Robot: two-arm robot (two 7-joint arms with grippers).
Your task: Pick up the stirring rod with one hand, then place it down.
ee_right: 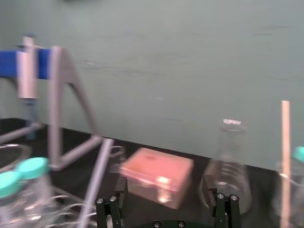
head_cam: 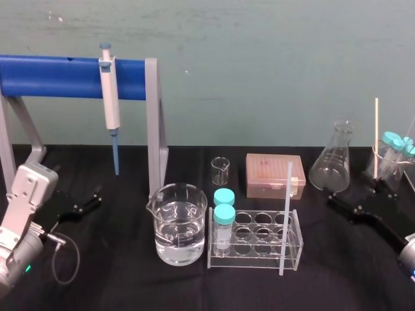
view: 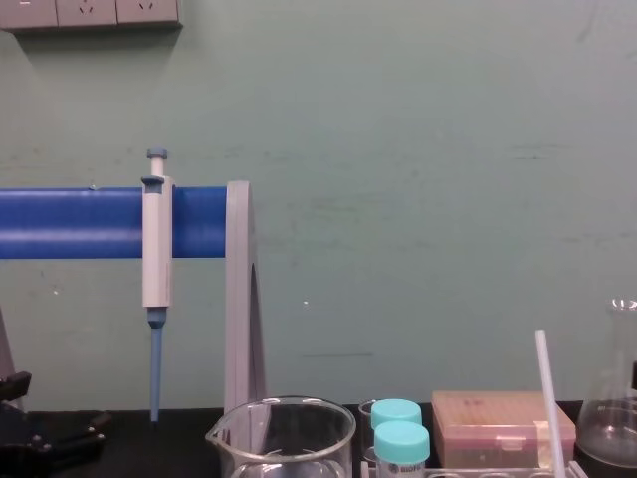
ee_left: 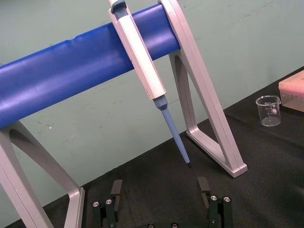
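stirring rod stands almost upright in the clear tube rack, untouched (its foot is cut off in the chest view). left gripper by the pipette stand and right gripper near the flask both sit spread apart, empty.

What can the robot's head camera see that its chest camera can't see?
Head view: the thin wooden stick at the far right, and the right claw, open, low at the right of the black table. Chest view: the wall sockets up top. Both: the stirring rod standing in the tube rack, the pipette on its blue stand, the water beaker, the pink box, and the left claw, open, at the left.
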